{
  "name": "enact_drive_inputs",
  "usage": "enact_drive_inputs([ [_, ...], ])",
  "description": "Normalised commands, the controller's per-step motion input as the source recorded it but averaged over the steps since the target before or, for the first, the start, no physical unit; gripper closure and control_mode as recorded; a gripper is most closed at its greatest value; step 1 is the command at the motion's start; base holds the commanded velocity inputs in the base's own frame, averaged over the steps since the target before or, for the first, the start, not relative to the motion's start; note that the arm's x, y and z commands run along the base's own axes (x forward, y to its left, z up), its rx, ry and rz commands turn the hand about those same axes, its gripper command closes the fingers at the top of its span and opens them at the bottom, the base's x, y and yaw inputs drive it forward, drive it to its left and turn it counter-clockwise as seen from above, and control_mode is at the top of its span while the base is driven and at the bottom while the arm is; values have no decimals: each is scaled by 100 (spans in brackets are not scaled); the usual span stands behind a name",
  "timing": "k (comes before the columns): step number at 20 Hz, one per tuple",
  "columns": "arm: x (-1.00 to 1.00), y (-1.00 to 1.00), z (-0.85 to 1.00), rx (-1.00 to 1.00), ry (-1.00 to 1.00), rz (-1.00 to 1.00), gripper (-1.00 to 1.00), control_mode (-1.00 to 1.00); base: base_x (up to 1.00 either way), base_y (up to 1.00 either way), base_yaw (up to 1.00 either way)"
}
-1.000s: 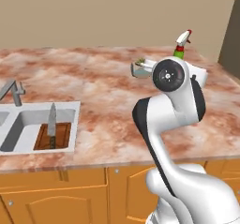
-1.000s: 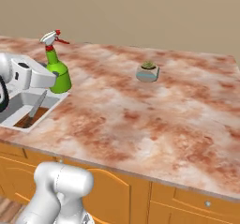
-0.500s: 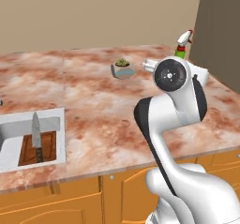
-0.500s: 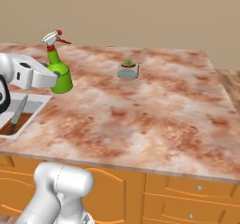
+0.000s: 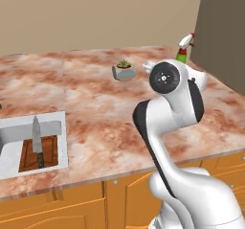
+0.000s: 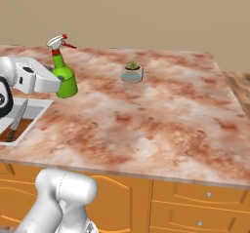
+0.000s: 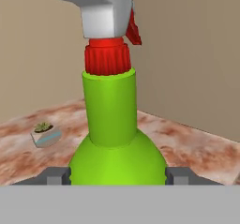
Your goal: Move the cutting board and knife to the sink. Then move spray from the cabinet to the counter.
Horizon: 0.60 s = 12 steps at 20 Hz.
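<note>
With board & knife already in sink, gripper pinches spray upright above counter; only set-down left.

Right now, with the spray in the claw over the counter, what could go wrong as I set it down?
1. The claw holds the spray low on its round body, and the tall neck and nozzle stand above; a tilted or early release could tip it over.
2. The sink, with the knife on the cutting board, lies close on one side; keep the bottle off its rim.
3. The potted succulent stands nearby; a wide swing might knock it.
</note>
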Motion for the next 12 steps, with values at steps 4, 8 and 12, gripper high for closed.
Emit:
enact_drive_inputs([
  [4,44,18,-40,3,-1,-14,100,-100,0,0,0],
  [8,37,33,-59,3,0,-16,100,-100,0,0,0],
  [12,28,-6,-53,6,5,-11,100,-100,0,0,0],
])
